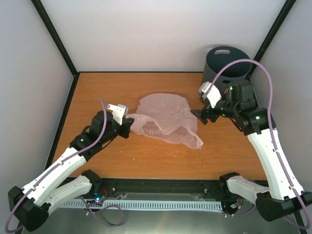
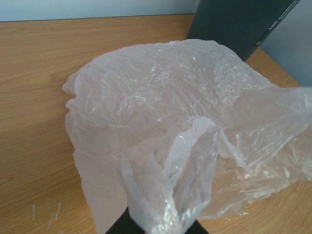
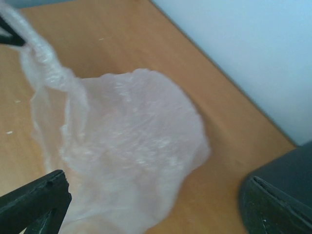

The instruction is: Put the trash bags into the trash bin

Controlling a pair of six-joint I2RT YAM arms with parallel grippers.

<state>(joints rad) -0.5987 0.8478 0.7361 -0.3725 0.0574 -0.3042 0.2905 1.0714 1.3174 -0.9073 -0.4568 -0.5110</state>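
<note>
The pale-pink translucent trash bag lies crumpled on the wooden table at its middle. My left gripper is shut on the bag's left edge, and a bunched fold of plastic rises out of its jaws in the left wrist view. The rest of the bag spreads away from it. My right gripper is open just off the bag's right edge, apart from it; the bag shows between its spread fingers. The dark grey trash bin stands upright at the far right corner, behind my right gripper.
White walls with black corner posts close the table at the back and both sides. The bin's side shows beyond the bag in the left wrist view. The table's front edge runs along the arm bases.
</note>
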